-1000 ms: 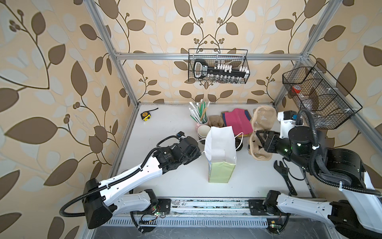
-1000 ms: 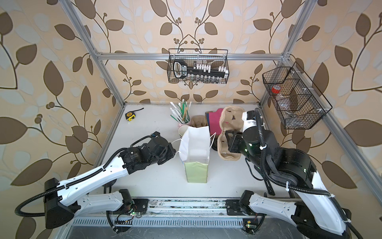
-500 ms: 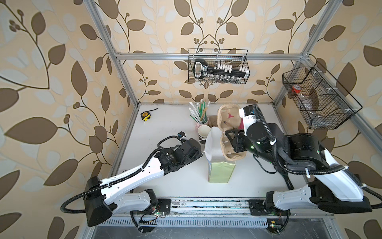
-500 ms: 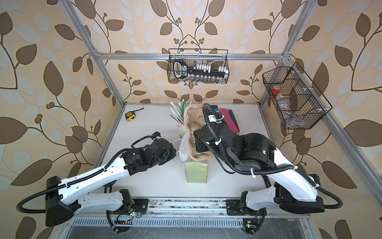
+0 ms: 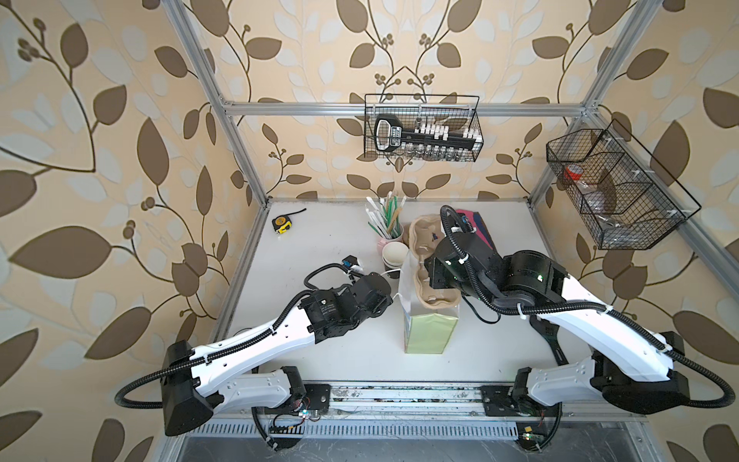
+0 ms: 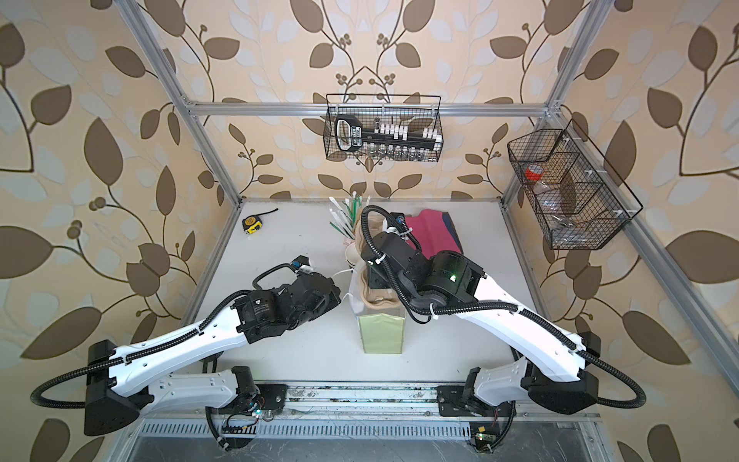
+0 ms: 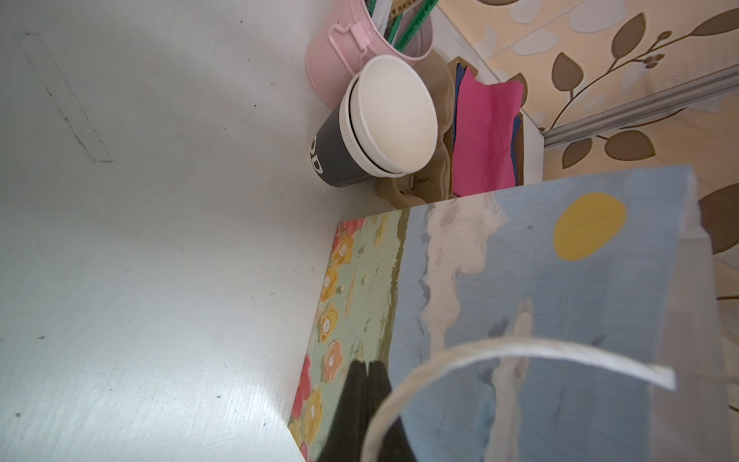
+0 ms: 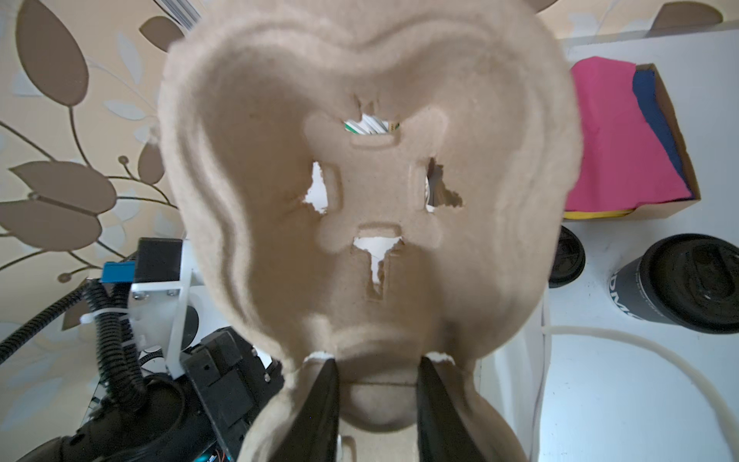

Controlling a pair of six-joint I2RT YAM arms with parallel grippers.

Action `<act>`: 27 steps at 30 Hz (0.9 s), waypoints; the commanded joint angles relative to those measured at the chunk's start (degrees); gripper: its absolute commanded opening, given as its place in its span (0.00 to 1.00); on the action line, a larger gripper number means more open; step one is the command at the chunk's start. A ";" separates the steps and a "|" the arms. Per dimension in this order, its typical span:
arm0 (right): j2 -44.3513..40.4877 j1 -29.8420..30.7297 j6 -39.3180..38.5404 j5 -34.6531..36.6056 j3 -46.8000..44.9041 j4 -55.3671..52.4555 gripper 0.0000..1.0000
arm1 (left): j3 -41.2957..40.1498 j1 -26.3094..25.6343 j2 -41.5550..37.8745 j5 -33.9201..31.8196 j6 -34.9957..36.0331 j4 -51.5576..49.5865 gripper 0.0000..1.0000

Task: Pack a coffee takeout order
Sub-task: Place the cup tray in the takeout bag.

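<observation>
My right gripper (image 8: 377,362) holds the brown pulp carrier (image 8: 360,192), its two fingers clamped on the narrow waist. In both top views the carrier (image 5: 430,280) hangs tilted over the open mouth of the paper bag (image 5: 426,332), its lower end at the mouth. The left gripper (image 7: 366,364) is shut beside the bag's painted side (image 7: 540,300), with the white rope handle (image 7: 520,346) looped across its fingers. The dark cup with a black lid (image 8: 680,288) stands on the table. The pink napkin (image 6: 432,236) lies in its box behind.
A stack of lidless cups (image 7: 388,116) and a pink bucket of straws (image 7: 340,60) stand just behind the bag. A cardboard box (image 8: 676,168) holds the napkins. A loose black lid (image 8: 568,260), a tape measure (image 5: 281,224) and two wire baskets (image 5: 422,132) (image 5: 616,188) are around.
The right arm has swung left from the table's right side, carrying the carrier over the bag. The left arm has barely moved.
</observation>
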 commanded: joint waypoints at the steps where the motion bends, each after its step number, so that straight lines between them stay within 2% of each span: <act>1: -0.99 -0.48 1.65 -1.68 -0.76 -0.05 0.30 | 1.51 -0.97 -0.93 -3.65 -1.08 0.45 0.00; 8: -2.22 -3.31 2.46 -6.41 -5.07 -1.26 0.30 | 0.96 -2.31 -1.45 -7.02 -1.88 0.77 0.00; 12: -0.07 -3.84 1.98 -6.58 -2.39 -5.42 0.30 | 1.46 -2.49 -0.97 -8.01 -1.68 0.82 0.00; 17: 2.44 -6.14 1.48 -10.99 -1.29 -7.68 0.30 | 1.49 -2.82 -0.25 -8.60 -1.62 1.89 0.00; 27: 7.39 -7.02 0.19 -11.54 5.03 -14.38 0.30 | 1.06 -3.10 1.20 -9.02 -1.29 3.82 0.00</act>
